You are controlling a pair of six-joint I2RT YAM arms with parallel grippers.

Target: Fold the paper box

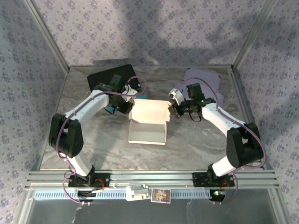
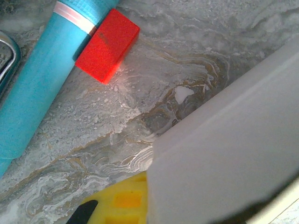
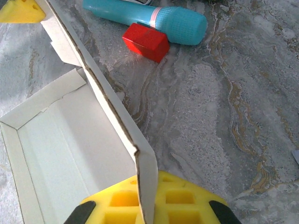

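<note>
Clamping the thin upright wall of the paper box [image 3: 70, 140], the right gripper [image 3: 147, 207] sits at the bottom of the right wrist view with its jaws nearly closed. One yellow pad [image 3: 117, 203] is inside the wall and the other outside. The pads are cut off by the lower edge of the frame, so how deep the bite goes cannot be told.

The left gripper [image 1: 125, 106] is likewise nearly closed. In the left wrist view, a single yellow finger [image 2: 117, 200] at the bottom edge presses against a blurred white panel [image 2: 224, 154] of the box. The panel hides the other finger.

From above, the box lies open near the middle of the marbled table [image 1: 93, 149], its lid flap raised towards the top of the frame. One gripper is at each upper corner.

A teal tube [image 3: 149, 18] and a red block [image 3: 145, 41] lie touching on the table, near the box's upper left corner and apart from it. The arm covers much of them in the top view.

A shiny metal rim [image 2: 7, 56] at the left edge of the left wrist view is too cropped to identify. A dark slab [image 1: 112, 77] and a lilac sheet [image 1: 203, 77] lie near the table's top edge, their details unclear.
</note>
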